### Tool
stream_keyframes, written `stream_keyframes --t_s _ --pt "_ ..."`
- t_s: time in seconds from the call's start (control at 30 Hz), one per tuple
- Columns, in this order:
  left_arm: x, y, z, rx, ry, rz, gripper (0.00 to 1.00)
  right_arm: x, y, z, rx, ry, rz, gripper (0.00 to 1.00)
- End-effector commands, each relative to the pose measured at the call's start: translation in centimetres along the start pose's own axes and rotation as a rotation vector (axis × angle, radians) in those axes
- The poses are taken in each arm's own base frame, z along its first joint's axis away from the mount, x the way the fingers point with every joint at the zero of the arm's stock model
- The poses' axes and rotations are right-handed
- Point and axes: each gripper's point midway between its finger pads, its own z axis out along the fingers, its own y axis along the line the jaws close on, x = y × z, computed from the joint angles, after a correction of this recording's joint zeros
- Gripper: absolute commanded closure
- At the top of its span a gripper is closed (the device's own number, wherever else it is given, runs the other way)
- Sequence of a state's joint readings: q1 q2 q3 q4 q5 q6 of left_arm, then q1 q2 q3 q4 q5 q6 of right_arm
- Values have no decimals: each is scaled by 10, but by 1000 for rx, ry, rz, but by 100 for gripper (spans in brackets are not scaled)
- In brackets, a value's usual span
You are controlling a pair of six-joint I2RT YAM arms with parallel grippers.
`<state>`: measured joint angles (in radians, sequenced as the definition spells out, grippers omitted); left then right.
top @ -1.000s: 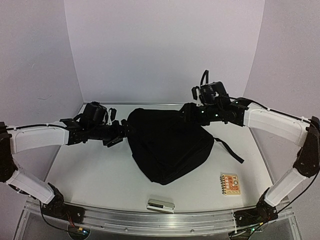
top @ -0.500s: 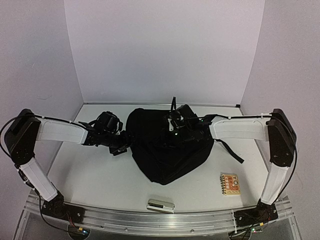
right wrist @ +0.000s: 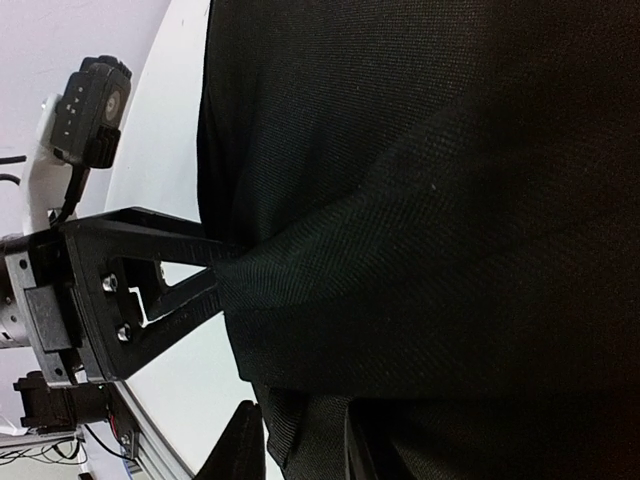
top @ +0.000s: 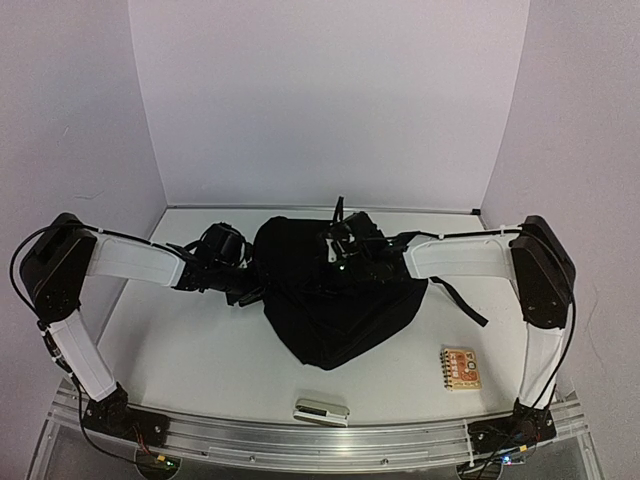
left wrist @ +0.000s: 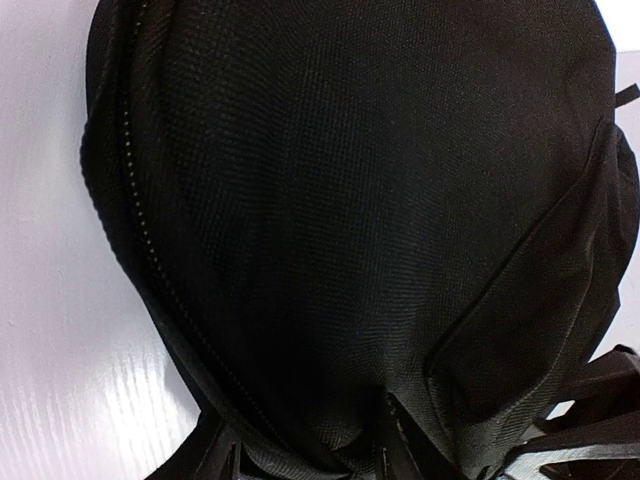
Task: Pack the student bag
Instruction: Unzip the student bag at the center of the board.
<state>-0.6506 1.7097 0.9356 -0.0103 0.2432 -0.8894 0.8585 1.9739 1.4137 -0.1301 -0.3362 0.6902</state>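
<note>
Black student bag [top: 335, 300], slumped flat

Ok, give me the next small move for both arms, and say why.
Probably a short outward pull with the left gripper while the right gripper clamps down. The left pinches a tent of fabric at the edge of the bag, fabric lies between the right's fingers, the zip looks shut, and the notebook lies outside. Tension should expose the zip.

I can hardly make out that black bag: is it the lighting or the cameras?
Top external view: soft, even light, yet the student bag is a featureless black mass. Left wrist view: weave and zipper sharp, table glaring white. Right wrist view: weave crisp.
</note>
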Motion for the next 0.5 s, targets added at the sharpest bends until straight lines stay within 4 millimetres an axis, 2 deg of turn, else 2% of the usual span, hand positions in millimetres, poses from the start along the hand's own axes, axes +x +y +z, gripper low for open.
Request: stream_keyframes --t_s 0.0,0.3,0.47 --pt "-15 -21 0 67 -31 11 59 -6 8 8 -39 -6 1 77" --pt "-13 -23 2 83 -22 7 74 -5 7 19 -47 7 -5 82" --pt "-13 -22 1 80 -25 8 83 -4 8 23 -56 18 0 91"
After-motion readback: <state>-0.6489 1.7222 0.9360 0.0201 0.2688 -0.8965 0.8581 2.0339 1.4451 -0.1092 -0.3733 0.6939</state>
